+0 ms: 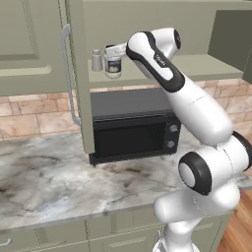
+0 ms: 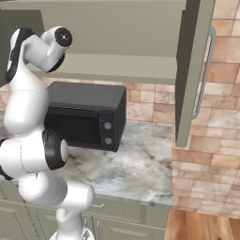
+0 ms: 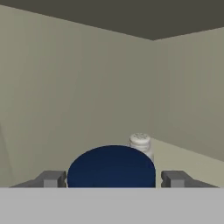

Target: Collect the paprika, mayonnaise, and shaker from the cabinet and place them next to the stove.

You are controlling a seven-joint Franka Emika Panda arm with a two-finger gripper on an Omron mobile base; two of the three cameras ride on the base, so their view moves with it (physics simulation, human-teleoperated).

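The mayonnaise (image 1: 113, 66) is a white jar with a dark blue lid, beside the plain grey shaker (image 1: 97, 60) in the olive grey-green cabinet (image 1: 147, 29). Below, a black microwave (image 1: 133, 129) stands on a grey-and-brown marbled counter (image 1: 59, 177) against terracotta brick tiles (image 1: 29, 118).

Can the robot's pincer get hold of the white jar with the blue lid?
Probably yes. The pincer is open with a finger on each side of the mayonnaise, and the jar sits between them.
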